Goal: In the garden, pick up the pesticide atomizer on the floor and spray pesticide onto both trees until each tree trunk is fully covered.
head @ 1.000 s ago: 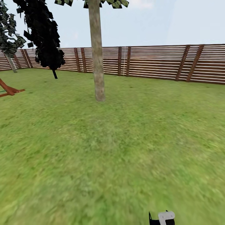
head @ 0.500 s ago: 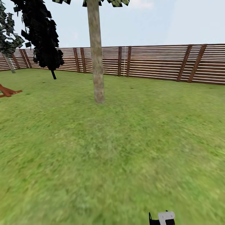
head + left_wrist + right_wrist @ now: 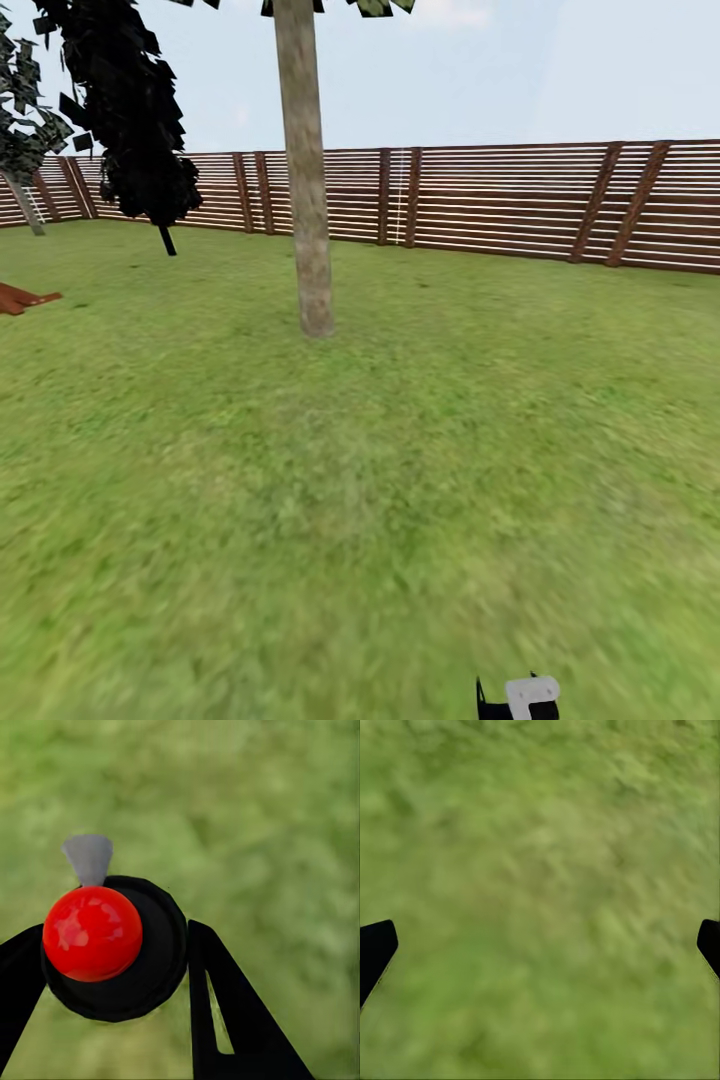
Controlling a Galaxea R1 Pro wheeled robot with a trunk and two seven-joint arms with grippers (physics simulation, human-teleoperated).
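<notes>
Left wrist view: my left hand [image 3: 112,982] grips the pesticide atomizer [image 3: 112,949] between its fingers, grass below. My right hand [image 3: 540,945] is spread wide over the floor [image 3: 540,870].

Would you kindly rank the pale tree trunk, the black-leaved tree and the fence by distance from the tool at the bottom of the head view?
1. Pale tree trunk, centre-left on the lawn, nearest the tool.
2. Black-leaved tree, farther back, upper left.
3. Fence, along the back, just behind that tree.
</notes>
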